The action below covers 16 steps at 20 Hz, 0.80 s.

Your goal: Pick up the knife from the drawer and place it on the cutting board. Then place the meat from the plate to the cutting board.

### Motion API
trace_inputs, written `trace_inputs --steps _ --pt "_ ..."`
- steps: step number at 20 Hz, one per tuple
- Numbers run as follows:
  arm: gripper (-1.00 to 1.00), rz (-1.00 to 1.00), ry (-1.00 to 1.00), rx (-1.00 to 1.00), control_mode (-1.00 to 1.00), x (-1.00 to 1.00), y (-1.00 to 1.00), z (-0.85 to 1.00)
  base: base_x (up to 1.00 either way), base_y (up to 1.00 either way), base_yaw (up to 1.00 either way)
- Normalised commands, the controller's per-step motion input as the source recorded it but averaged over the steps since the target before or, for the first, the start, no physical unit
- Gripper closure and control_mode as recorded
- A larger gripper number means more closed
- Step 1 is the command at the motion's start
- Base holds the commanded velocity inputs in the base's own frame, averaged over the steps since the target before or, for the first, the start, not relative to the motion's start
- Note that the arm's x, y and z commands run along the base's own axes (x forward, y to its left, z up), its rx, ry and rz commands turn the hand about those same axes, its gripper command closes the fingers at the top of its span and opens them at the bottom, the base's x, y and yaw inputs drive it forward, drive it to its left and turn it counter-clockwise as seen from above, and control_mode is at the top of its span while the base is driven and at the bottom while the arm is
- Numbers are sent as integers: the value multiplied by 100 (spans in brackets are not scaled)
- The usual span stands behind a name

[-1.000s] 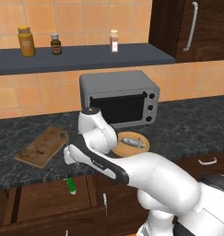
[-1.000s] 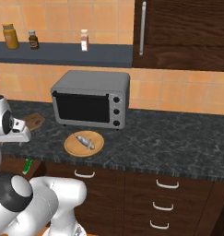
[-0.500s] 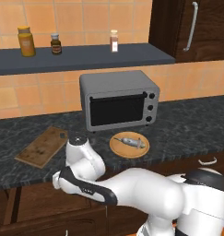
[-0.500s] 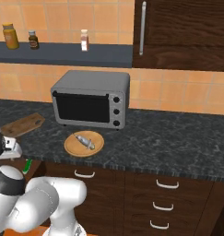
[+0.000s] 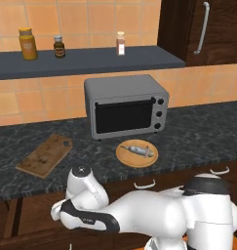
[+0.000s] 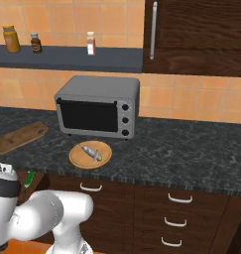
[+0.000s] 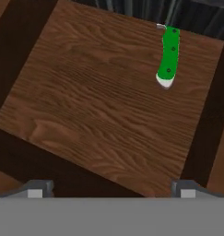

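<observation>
Drawer floor: mid-brown wood, strong wavy grain, matt, smooth. Knife handle: bright green, plastic-looking, slight sheen, w/ dark rivet dots; pale butt cap.
Cutting board: brown wood, dark speckles, matt. Plate: tan-orange wood, smooth. Meat: grey-silver, faint pink, dull.
Countertop: black stone w/ grey flecks, low gloss. Toaster oven: grey metal, satin; dark glassy door. Wall tiles: orange, matt. Cabinet fronts: dark wood, fine grain.

A kitchen: dark stone counter, toaster oven, wooden cabinets (spice jars shelved above).
</observation>
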Motion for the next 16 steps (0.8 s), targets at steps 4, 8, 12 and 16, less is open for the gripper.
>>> trace_inputs --steps 4,8,12,16 --pt "-100 0 6 0 -100 -6 19 -39 0 0 0" --pt "-100 0 12 0 -100 -19 10 0 0 0 0" --pt "-100 0 15 0 -100 -12 3 -3 0 0 0" --pt "-100 0 9 0 -100 0 1 4 0 0 0"
